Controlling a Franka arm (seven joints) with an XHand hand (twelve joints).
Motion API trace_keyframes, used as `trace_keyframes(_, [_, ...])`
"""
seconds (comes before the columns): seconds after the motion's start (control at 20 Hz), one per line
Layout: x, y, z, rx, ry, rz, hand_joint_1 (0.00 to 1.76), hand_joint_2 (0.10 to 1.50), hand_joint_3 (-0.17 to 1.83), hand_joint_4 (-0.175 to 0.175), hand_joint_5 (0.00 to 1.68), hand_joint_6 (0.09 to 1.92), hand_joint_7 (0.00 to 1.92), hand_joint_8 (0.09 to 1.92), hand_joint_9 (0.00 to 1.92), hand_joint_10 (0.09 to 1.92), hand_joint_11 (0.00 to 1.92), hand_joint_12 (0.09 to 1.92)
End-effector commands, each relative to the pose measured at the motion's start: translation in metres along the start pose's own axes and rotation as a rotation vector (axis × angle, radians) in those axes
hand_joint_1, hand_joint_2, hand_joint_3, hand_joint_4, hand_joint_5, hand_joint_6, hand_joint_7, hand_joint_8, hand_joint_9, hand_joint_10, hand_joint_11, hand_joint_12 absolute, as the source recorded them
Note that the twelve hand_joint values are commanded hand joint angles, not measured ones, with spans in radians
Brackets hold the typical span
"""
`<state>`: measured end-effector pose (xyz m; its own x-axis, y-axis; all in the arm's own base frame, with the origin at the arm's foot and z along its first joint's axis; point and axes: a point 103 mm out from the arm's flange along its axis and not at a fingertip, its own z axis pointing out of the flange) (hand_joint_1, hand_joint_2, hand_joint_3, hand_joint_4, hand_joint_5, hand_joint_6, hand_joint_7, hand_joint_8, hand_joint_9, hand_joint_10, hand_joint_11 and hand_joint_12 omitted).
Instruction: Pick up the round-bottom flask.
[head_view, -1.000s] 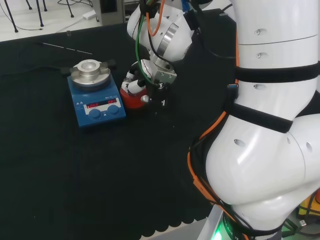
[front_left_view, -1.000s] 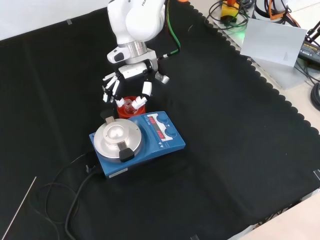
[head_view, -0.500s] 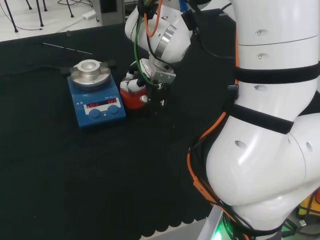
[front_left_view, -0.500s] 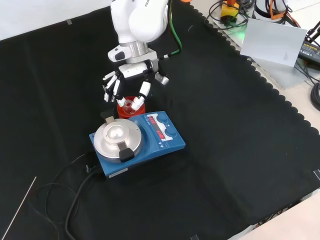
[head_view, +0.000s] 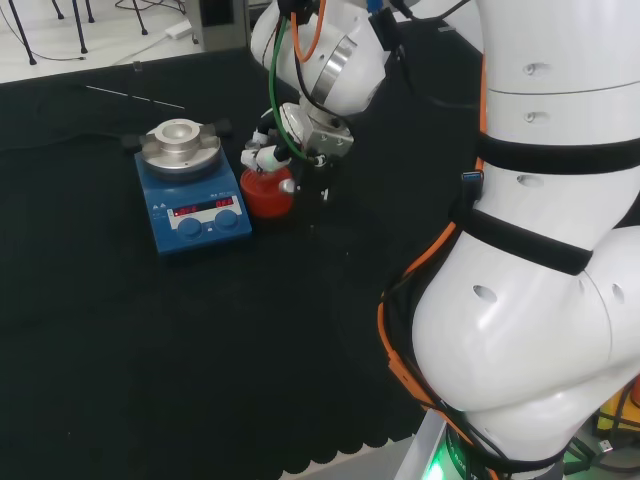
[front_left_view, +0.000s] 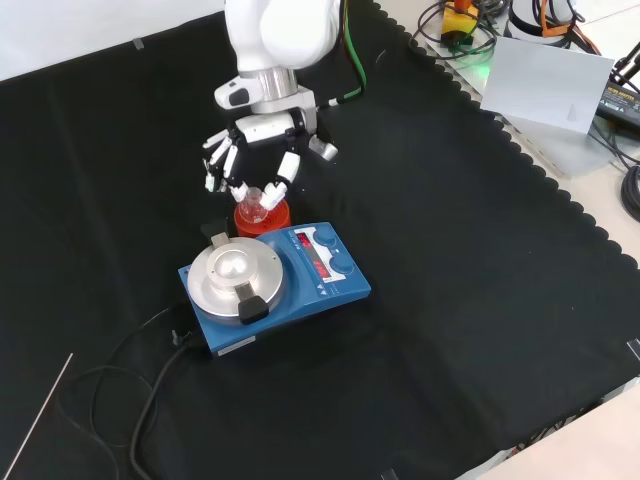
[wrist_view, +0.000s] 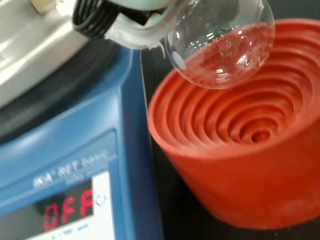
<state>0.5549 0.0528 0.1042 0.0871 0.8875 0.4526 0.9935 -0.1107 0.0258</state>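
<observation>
A clear round-bottom flask (wrist_view: 220, 45) hangs just above the red ribbed stand (wrist_view: 240, 130), lifted off its rings. In the front view the flask (front_left_view: 254, 207) is pinched at its neck by the hand (front_left_view: 252, 160), whose fingers curl down round it above the red stand (front_left_view: 262, 219). From the head view the hand (head_view: 270, 155) sits over the stand (head_view: 266, 194), beside the blue stirrer plate.
A blue stirrer plate (front_left_view: 300, 285) with a round metal top stands right next to the stand, its cable trailing over the cloth. A thin rod (head_view: 135, 97) lies on the cloth farther off in the head view. The arm's white links (head_view: 540, 250) stand at that view's right.
The hand has risen with the flask; the flask's bulb has come up out of the red stand.
</observation>
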Motion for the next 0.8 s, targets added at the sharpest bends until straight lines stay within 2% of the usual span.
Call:
trace_keyframes(0.05, [0.013,-0.009,-0.034,-0.02,0.014,0.014,1.09,0.71,0.66,0.175,1.16,0.88,0.59,0.55,0.73,0.5,0.25,1.32])
trace_keyframes(0.4, [0.033,-0.017,-0.071,-0.04,-0.008,-0.014,1.1,0.7,0.67,0.175,1.16,0.87,0.59,0.56,0.73,0.5,0.26,1.32])
trace_keyframes(0.8, [0.055,-0.026,-0.094,-0.058,-0.008,-0.048,1.1,0.69,0.69,0.175,1.17,0.87,0.6,0.56,0.74,0.51,0.26,1.32])
